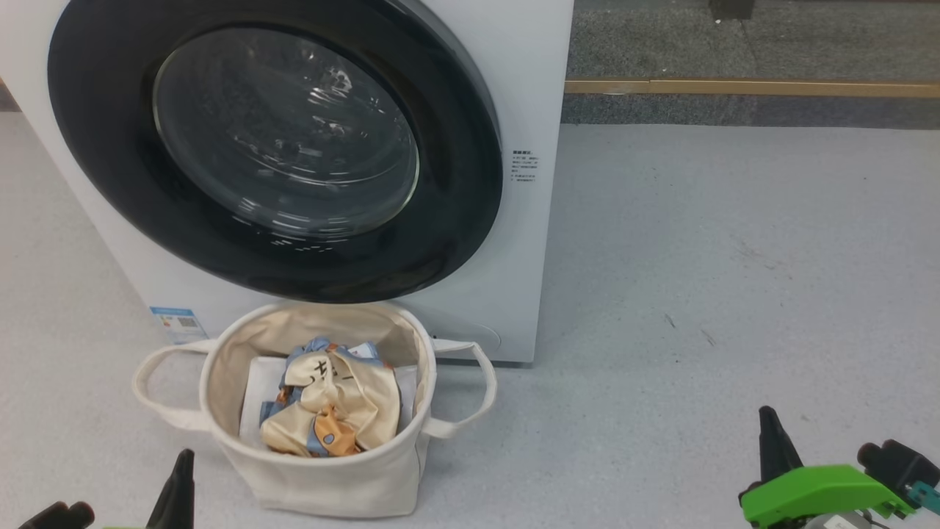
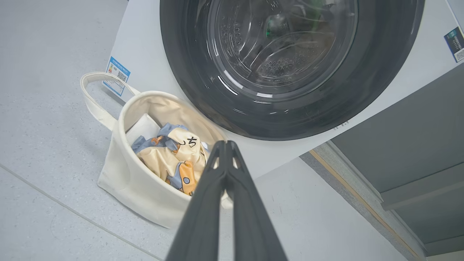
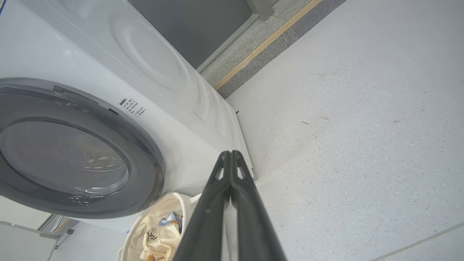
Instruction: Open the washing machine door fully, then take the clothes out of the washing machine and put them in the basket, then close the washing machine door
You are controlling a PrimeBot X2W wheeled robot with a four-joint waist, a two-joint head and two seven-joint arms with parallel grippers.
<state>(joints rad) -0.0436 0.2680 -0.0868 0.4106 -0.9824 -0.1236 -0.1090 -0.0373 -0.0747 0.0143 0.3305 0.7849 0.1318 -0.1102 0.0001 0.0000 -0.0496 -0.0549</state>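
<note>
- Both hands are clenched on nothing. The left gripper [image 1: 183, 464] sits at 7 o'clock in the head view and the right gripper [image 1: 767, 420] at 5 o'clock. In each wrist view the left gripper [image 2: 225, 145] and the right gripper [image 3: 230, 154] show their two dark fingers pressed tip to tip.
- The washing machine door [image 1: 286, 139] lies flat against the front of the washing machine [image 1: 529, 242]. We judge it closed, though we cannot tell whether the latch has caught.
- The clothes [image 1: 334, 408] are a crumpled cream and light-blue heap inside the basket [image 1: 330, 485]. They lie partly over a flat white pad [image 1: 252, 389]. The basket stands on the floor [image 1: 698, 257], just in front of the machine and below the door's 6 o'clock edge.
- The relation that matters: from the left gripper the door's centre lies at about 1 o'clock, with the basket at 2 o'clock in between and lower down. From the right gripper the door lies well apart, at about 10 o'clock.
- We judge the left arm the nearer one for any last press on the door. The right arm has the clearer line to the door's 3 o'clock rim, with no basket in its way.
- The door is round and faces us square on, so it has no long axis to line up with. A press would go straight into its face.
- By our reading the task looks all but done.
</note>
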